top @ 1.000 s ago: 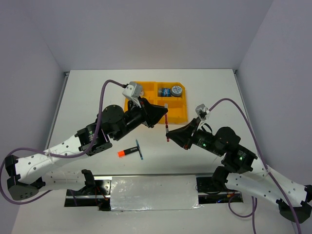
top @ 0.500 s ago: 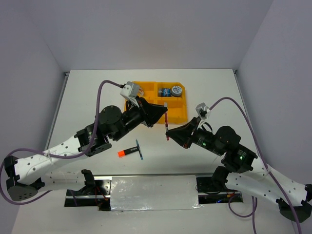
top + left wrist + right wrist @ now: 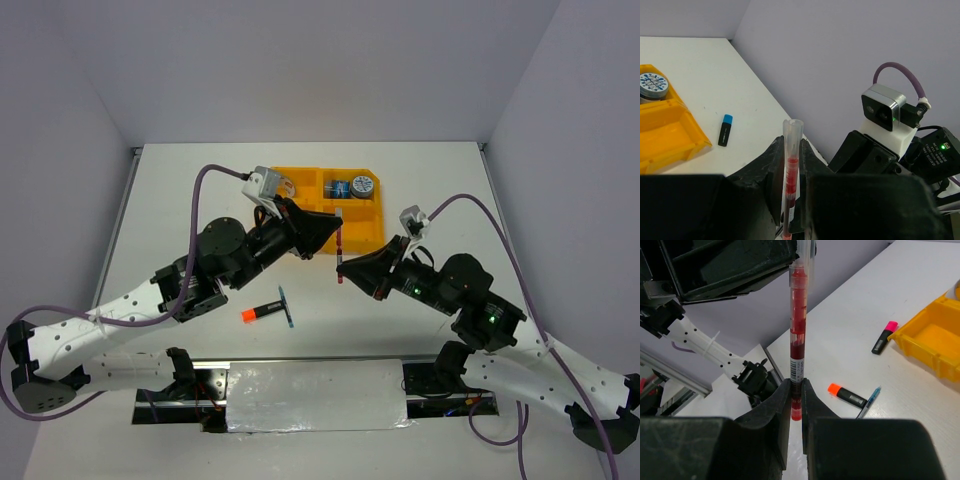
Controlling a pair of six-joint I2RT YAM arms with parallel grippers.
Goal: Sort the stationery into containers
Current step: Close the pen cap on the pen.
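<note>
Two grippers share one thin red pen, held off the table just in front of the orange tray; it looks light, stiff and smooth, likely to swivel if pinched at one tip, so a hold on the barrel near the middle seems safest; the left gripper is nearly closed, pinching the pen's tray-side end; the right gripper is likewise clamped on the red near end; neither touches anything else.
</note>
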